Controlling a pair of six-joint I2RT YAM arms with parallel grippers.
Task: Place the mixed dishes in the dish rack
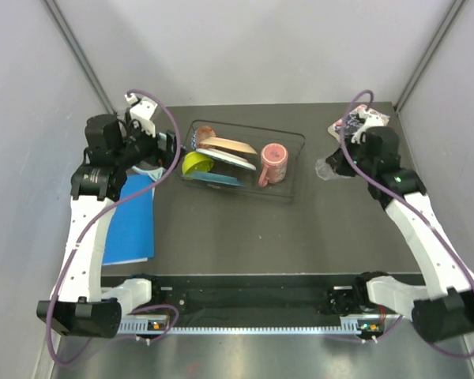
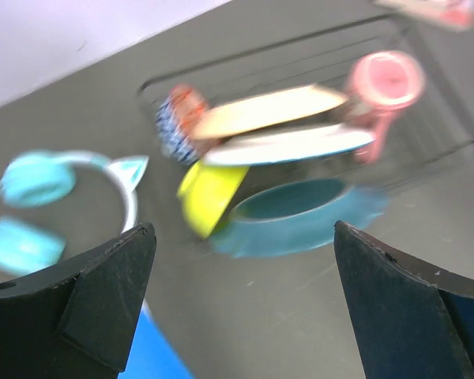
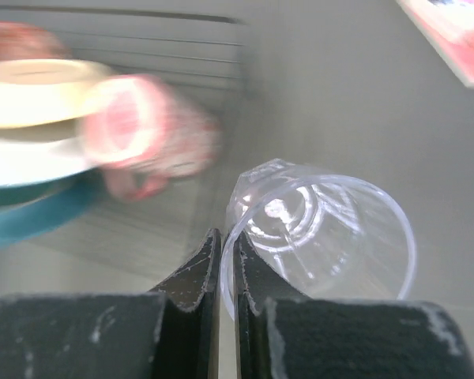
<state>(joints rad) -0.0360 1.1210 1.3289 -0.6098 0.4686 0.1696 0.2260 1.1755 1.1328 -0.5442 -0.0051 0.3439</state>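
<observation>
The black wire dish rack (image 1: 299,158) holds a cream plate (image 1: 229,145), a white plate (image 1: 235,159), a teal plate (image 1: 213,178), a yellow-green bowl (image 1: 196,163), a red-blue bowl (image 1: 203,134) and a pink mug (image 1: 272,162). My left gripper (image 2: 245,260) hangs open just left of the rack, facing the teal plate (image 2: 300,217) with nothing between its fingers. My right gripper (image 3: 227,245) is shut on the rim of a clear plastic cup (image 3: 332,229). That cup (image 1: 326,168) is just right of the rack.
Teal cat-ear headphones (image 2: 55,197) and a blue folder (image 1: 134,221) lie left of the rack. A floral-covered book (image 1: 362,118) lies at the back right corner. Grey walls close in on both sides of the table.
</observation>
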